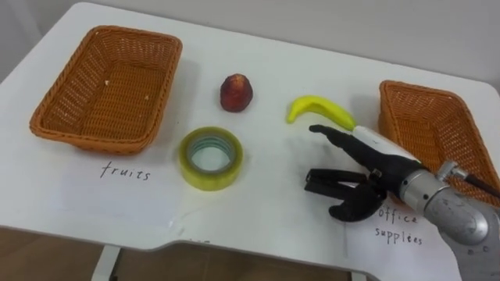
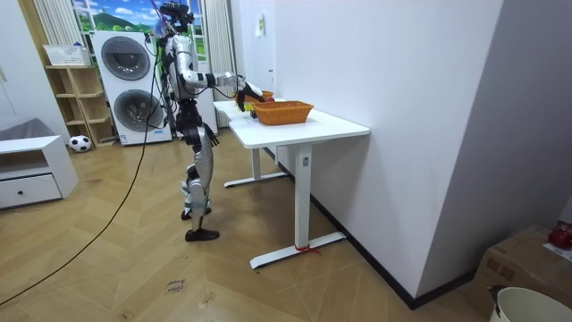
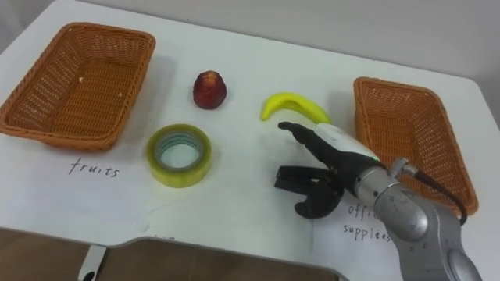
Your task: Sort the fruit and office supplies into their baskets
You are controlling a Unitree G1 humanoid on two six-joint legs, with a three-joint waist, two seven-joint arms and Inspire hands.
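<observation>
A yellow banana (image 1: 320, 109) lies on the white table (image 1: 273, 70), just left of the right-hand wicker basket (image 1: 388, 111), which is empty. My right hand (image 1: 373, 173) hovers over the table directly in front of the banana, open and holding nothing, its fingers stretched to the left. A red fruit (image 1: 235, 93) sits at the table's middle. In front of that fruit lies a roll of yellow tape (image 1: 211, 158). The left-hand wicker basket (image 1: 47, 117) is empty too.
Handwritten paper labels lie in front of each basket. The table's front edge (image 1: 234, 250) runs close below the tape roll. In the room view the robot (image 2: 183, 80) stands at the table's long side with washing machines (image 2: 130, 85) behind it.
</observation>
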